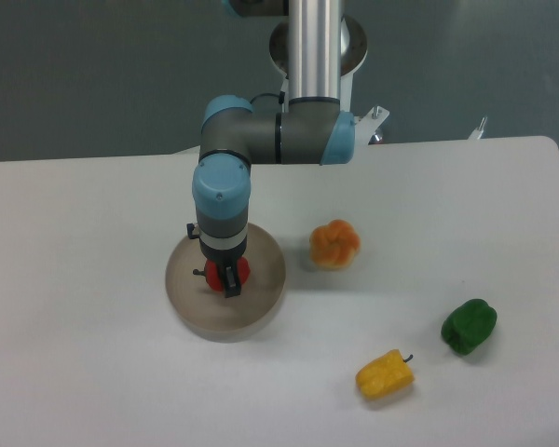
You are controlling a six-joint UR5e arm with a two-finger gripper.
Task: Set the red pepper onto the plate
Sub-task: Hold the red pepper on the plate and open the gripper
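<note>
One fixed cam, high in front, looking down at flat white desk [93,391]; mid-range, arm base opposite.

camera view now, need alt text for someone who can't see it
A robot arm's gripper holds the red pepper over the round plate on a white table, fingers closed around it. To the right lie an orange pepper, a green pepper and a yellow pepper.

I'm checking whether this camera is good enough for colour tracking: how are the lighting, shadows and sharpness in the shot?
Fixed camera: soft, even light, only faint shadows beside the plate and orange pepper; the whole image is slightly soft; the red pepper is half hidden by the gripper; colours stay distinct against the pale table.
</note>
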